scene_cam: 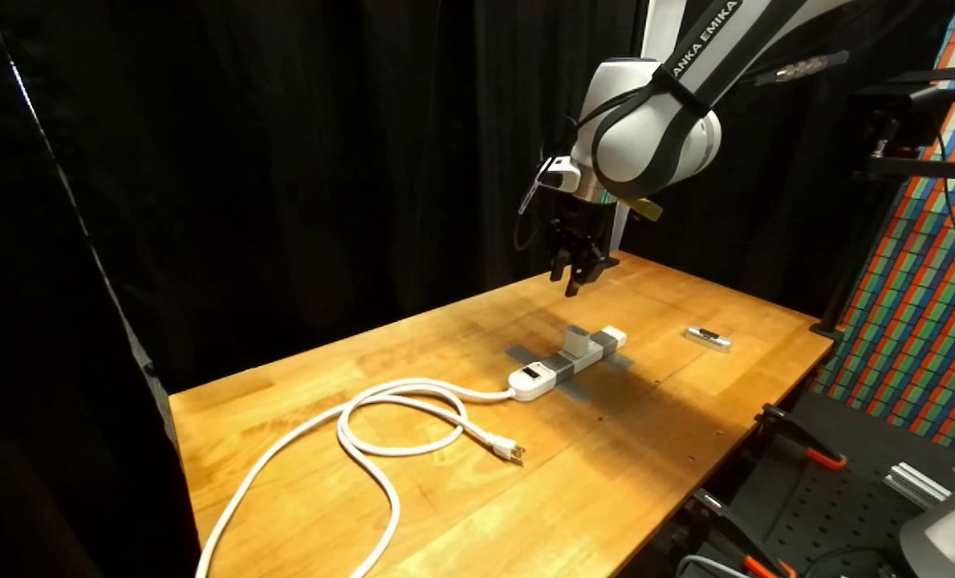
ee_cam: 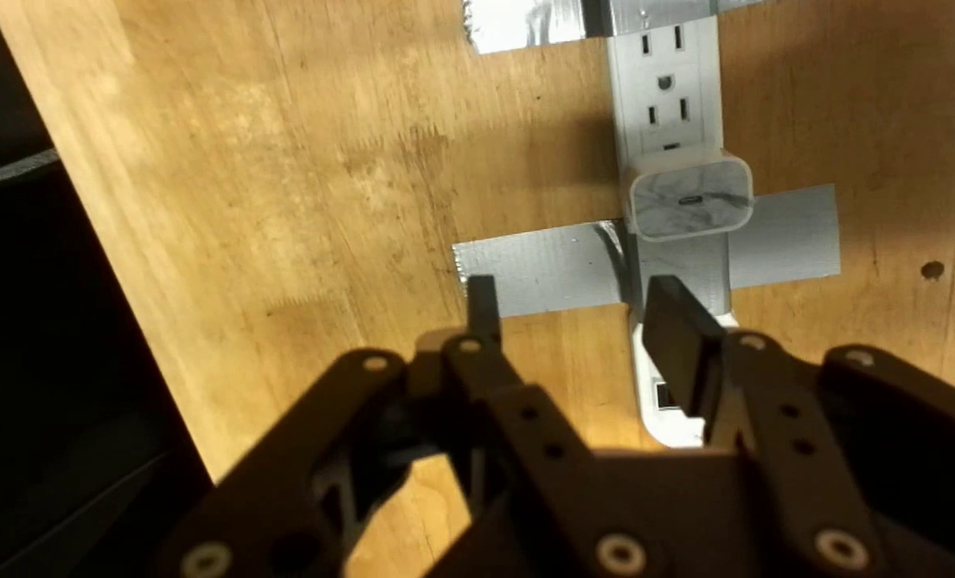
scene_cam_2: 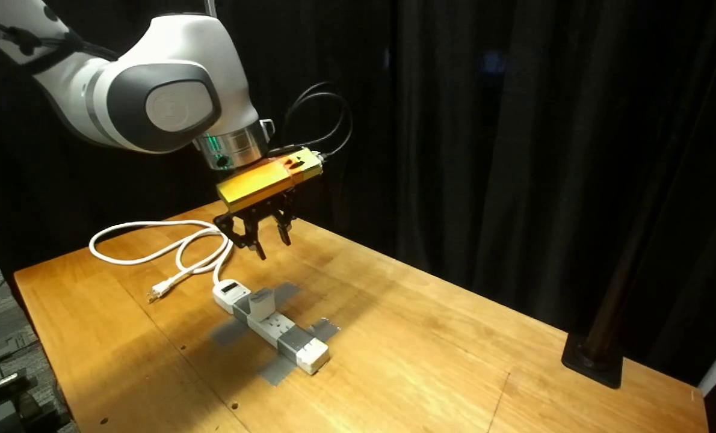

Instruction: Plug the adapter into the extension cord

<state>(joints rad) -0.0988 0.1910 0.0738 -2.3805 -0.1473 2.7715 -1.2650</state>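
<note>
The adapter is a small white block with a grey marbled top. It stands upright on the extension cord's power strip in both exterior views, where the adapter and strip also show. In the wrist view the adapter sits over the sockets of the strip, beside a tape band. Its prongs are hidden, so I cannot tell how deep they sit. My gripper is open and empty above the strip. It also shows in an exterior view and the wrist view, apart from the adapter.
Grey tape holds the strip to the wooden table. The white cable loops on the table, its plug lying loose. A small silver-and-dark object lies beyond the strip. A black post base stands near an edge.
</note>
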